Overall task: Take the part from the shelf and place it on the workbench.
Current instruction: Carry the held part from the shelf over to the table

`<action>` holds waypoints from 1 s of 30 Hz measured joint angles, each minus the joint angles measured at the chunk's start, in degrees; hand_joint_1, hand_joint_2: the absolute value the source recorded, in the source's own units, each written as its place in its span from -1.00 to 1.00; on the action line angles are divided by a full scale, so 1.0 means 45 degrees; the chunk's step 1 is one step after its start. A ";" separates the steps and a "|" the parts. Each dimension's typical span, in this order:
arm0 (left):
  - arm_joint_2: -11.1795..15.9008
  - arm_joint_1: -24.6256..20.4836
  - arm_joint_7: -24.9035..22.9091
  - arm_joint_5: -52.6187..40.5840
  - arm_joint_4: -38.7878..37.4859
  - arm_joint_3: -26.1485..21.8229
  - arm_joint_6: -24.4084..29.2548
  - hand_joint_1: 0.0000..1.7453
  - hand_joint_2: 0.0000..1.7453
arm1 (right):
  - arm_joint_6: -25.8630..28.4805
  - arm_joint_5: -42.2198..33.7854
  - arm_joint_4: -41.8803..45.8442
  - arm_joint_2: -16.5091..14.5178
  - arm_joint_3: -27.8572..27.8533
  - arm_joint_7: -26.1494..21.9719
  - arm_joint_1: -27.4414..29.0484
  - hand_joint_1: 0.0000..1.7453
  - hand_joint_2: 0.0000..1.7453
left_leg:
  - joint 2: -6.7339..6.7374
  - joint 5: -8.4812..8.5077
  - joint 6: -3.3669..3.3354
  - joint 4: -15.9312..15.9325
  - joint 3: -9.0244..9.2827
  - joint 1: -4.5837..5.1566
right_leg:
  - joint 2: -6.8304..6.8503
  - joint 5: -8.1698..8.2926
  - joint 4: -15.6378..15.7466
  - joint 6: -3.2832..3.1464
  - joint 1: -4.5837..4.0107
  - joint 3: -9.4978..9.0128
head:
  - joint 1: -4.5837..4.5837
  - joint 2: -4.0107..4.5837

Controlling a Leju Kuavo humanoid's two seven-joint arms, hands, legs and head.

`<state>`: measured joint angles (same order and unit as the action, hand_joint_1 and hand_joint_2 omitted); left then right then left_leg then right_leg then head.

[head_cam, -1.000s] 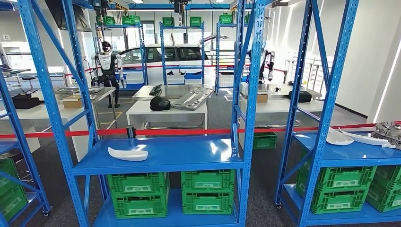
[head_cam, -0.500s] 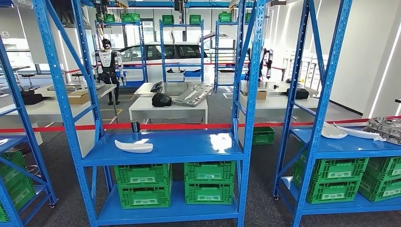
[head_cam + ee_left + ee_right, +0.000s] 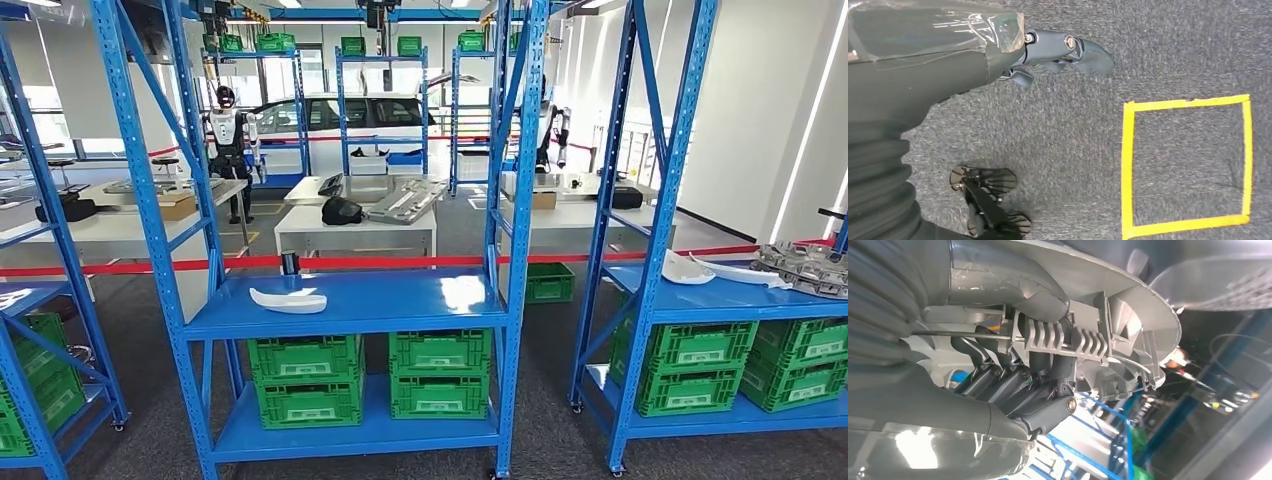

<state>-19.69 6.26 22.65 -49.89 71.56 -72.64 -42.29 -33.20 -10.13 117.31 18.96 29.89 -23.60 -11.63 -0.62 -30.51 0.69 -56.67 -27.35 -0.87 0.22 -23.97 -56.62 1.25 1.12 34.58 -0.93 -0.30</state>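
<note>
Backing off, the camera shows more of the blue shelf (image 3: 350, 305); right robot hand (image 3: 1018, 385) grips the grey plastic part (image 3: 1108, 335); left robot hand (image 3: 1048, 50) hangs empty, fingers loosely apart, over grey carpet (image 3: 1073, 150).

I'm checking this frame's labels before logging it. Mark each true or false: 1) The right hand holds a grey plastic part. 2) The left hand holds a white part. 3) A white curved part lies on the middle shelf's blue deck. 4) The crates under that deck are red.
1) True: the right hand grips a grey ribbed part.
2) False: the left hand holds nothing and hangs over grey carpet beside a yellow floor square.
3) True: the white curved part lies on the blue deck.
4) False: the crates are green.
</note>
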 joint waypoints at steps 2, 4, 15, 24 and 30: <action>-0.0004 0.0020 -0.0090 0.0045 0.0030 -0.0030 0.0030 -1.00 1.00 | 0.0048 0.0054 -0.0002 -0.0038 -0.0073 0.0205 0.0087 0.92 1.00 | 0.0013 0.0131 -0.0238 0.0098 -0.0117 0.0049 | 0.0006 0.0178 0.0045 0.0188 0.0019 0.0065 | 0.0021 0.0002; -0.0015 0.0046 -0.0259 0.0242 0.0059 -0.0044 0.0104 -1.00 1.00 | 0.0212 0.0322 -0.0016 -0.0062 -0.0179 0.0294 0.0166 0.92 1.00 | 0.0082 0.0418 -0.0527 0.0155 -0.0365 0.0051 | -0.0001 -0.0242 -0.0365 0.0181 0.0048 0.0337 | 0.0046 0.0005; -0.0033 0.0522 -0.1118 0.1511 0.0154 0.0517 0.0488 -1.00 1.00 | 0.0443 0.0832 0.0022 -0.0157 -0.0550 0.0120 0.0189 0.92 1.00 | 0.0146 0.1995 -0.0607 0.0102 -0.2028 0.0364 | 0.0001 -0.1593 0.0390 -0.0012 -0.0155 -0.2133 | 0.0131 0.0002; -0.0011 0.0839 -0.1370 0.1773 0.0330 0.0884 0.0608 -1.00 1.00 | 0.0219 0.0526 -0.0112 -0.0255 -0.0561 0.0224 0.0197 0.92 1.00 | 0.0122 -0.0527 -0.0012 -0.3634 -0.2974 0.0126 | 0.0056 -0.0497 0.0518 -0.0444 -0.0071 -0.0925 | 0.0040 0.0002; 0.0000 0.0824 -0.1387 0.1756 0.0345 0.1092 0.0676 -1.00 1.00 | 0.0032 0.0500 -0.0317 -0.0273 -0.0517 0.0241 0.0181 0.92 1.00 | 0.0067 0.0033 -0.0208 -0.0067 0.0236 0.0151 | 0.0035 0.0086 0.0105 -0.0146 -0.0130 -0.0050 | 0.0008 0.0001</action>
<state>-19.69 9.97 16.41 -41.99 73.11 -67.72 -39.25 -33.06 -7.87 115.88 17.73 27.56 -22.52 -10.82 -0.32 -30.36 -0.25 -56.97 -26.29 -0.19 0.38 -23.58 -56.15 0.59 0.54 34.35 -0.89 -0.29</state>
